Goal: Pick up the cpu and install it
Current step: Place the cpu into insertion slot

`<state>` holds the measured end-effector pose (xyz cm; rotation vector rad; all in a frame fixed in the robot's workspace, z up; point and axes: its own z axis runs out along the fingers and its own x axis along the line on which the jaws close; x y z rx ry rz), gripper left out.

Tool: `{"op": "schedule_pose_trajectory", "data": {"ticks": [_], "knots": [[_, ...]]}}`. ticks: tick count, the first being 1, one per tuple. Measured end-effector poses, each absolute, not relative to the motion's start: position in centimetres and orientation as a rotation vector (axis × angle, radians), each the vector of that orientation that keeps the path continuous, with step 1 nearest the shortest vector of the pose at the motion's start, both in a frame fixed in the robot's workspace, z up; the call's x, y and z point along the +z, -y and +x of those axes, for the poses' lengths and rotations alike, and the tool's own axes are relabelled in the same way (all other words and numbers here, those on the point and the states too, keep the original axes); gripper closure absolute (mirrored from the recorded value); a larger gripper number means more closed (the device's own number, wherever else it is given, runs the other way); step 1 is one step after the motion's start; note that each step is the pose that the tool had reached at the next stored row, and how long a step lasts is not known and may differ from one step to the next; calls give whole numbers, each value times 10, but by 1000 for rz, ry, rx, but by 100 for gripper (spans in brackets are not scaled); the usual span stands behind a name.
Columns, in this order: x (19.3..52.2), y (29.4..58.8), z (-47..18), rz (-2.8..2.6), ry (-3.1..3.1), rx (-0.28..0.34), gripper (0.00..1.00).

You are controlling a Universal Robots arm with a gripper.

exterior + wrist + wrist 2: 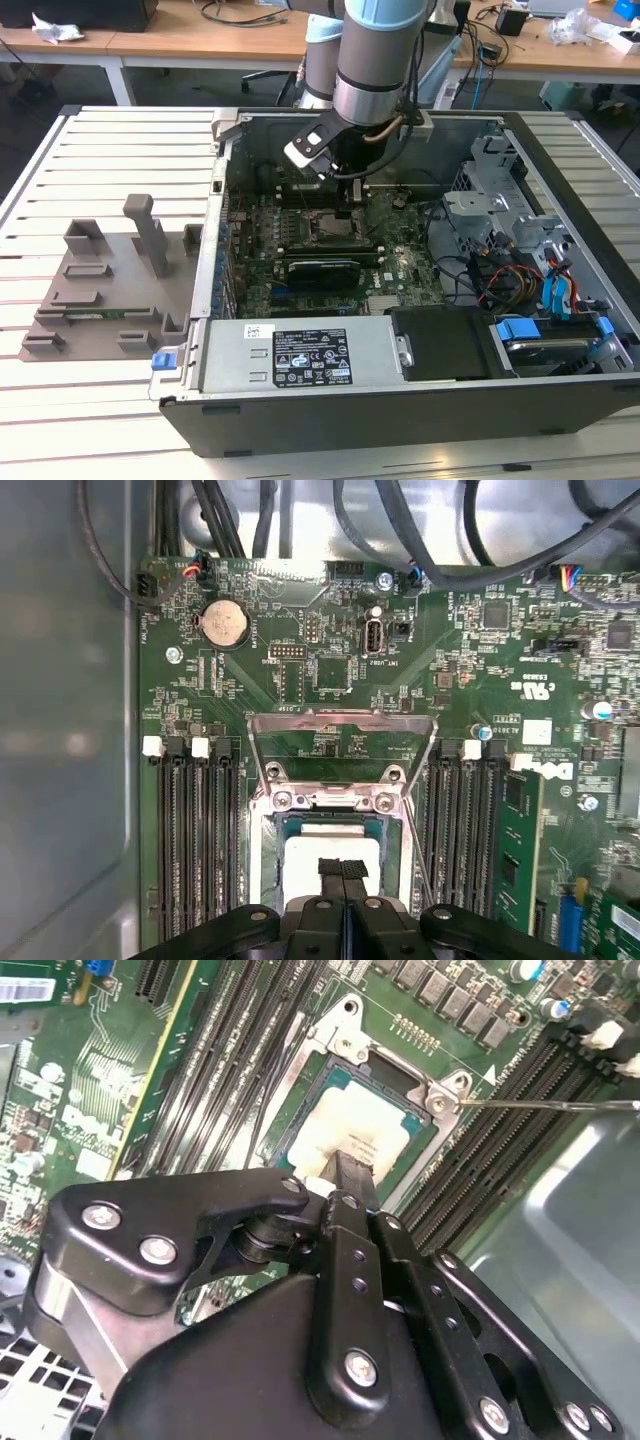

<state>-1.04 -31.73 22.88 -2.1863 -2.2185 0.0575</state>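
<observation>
The cpu (308,852), a small square chip with a pale silver top, lies flat in the motherboard socket (272,825), also seen in the second wrist view as cpu (345,1120). My gripper (343,868) is directly over its middle, with the two black fingers pressed together and nothing between them. From the fingertips (352,1167) I cannot tell whether they touch the chip's top. In the exterior view my gripper (352,208) reaches down into the open computer case (400,395). The socket's metal load plate (342,722) stands raised.
Memory slots (190,830) flank the socket on both sides. A thin metal lever (550,1104) sticks out beside the socket. A black card (322,270) lies near the socket. Drive cages and cables (520,250) crowd the exterior view's right. A grey fixture (110,270) stands outside the case.
</observation>
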Motion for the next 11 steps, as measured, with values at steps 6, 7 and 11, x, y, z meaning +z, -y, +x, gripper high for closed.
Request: {"op": "schedule_pose_trajectory", "data": {"ticks": [6,7,11], "knots": [[240,317,-10,-2186,2219,57,89],[242,317,-10,-2186,2219,57,89],[250,317,-10,-2186,2218,57,89]]}}
